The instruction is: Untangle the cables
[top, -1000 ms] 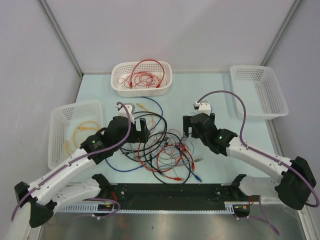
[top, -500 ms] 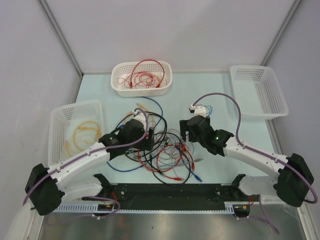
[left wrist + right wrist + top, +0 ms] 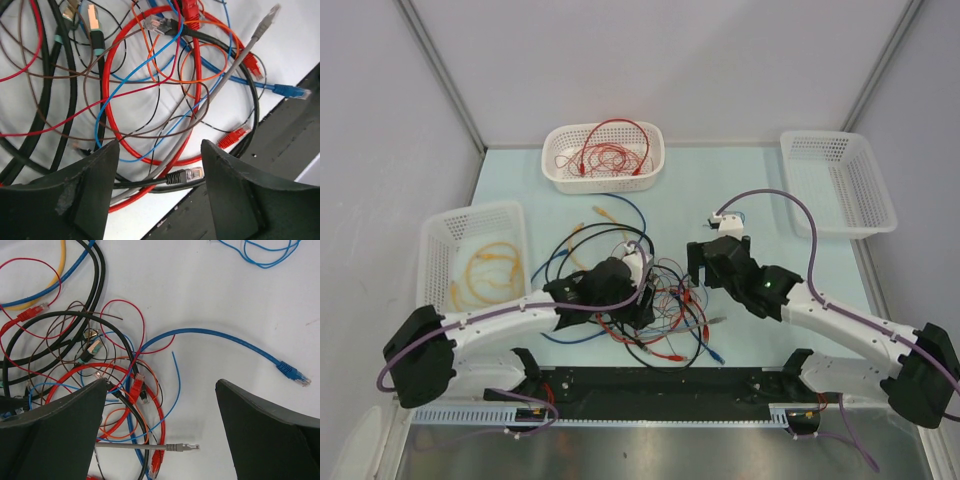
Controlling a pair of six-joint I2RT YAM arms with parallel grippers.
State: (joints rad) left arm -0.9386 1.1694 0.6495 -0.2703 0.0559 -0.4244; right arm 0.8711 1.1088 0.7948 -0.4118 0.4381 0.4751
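The cables (image 3: 655,300) lie in one tangle of red, blue, black, grey and orange wires at the middle of the table. My left gripper (image 3: 642,300) is open right over the tangle. In the left wrist view its gripper (image 3: 160,150) straddles a black cable with a clear plug (image 3: 192,173), a grey cable and a thick red cable (image 3: 192,75), holding none. My right gripper (image 3: 712,268) is open at the tangle's right edge. In the right wrist view the right gripper (image 3: 161,385) hangs above a grey plug (image 3: 182,446) and a blue cable (image 3: 235,340).
A white basket (image 3: 603,182) at the back centre holds red wires. A left basket (image 3: 438,250) holds yellow cables. Another basket (image 3: 840,180) stands at the back right. A black rail (image 3: 660,395) runs along the near edge. A thin blue wire (image 3: 260,252) lies apart.
My left arm has swung right, from beside the left basket to over the tangle. My right gripper has shifted slightly nearer.
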